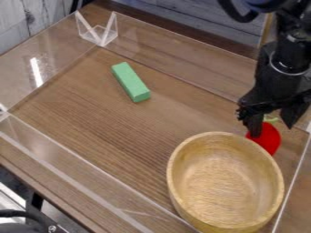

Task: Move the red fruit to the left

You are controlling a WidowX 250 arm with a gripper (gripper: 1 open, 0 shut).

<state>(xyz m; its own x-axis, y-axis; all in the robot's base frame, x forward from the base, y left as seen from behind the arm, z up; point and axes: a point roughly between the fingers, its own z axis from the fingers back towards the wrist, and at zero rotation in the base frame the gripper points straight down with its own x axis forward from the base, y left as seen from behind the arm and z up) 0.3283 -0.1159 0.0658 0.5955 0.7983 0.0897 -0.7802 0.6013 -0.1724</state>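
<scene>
The red fruit [267, 139] lies on the wooden table at the right, just beyond the rim of the wooden bowl [225, 181]. My black gripper [270, 118] hangs directly above it, open, with one finger on each side of the fruit's top. The fingers partly hide the fruit's upper part, and I cannot tell whether they touch it.
A green rectangular block [130, 81] lies at the middle left of the table. Clear plastic walls [49, 146] fence the table on the left and front, with a clear stand [97, 29] at the back corner.
</scene>
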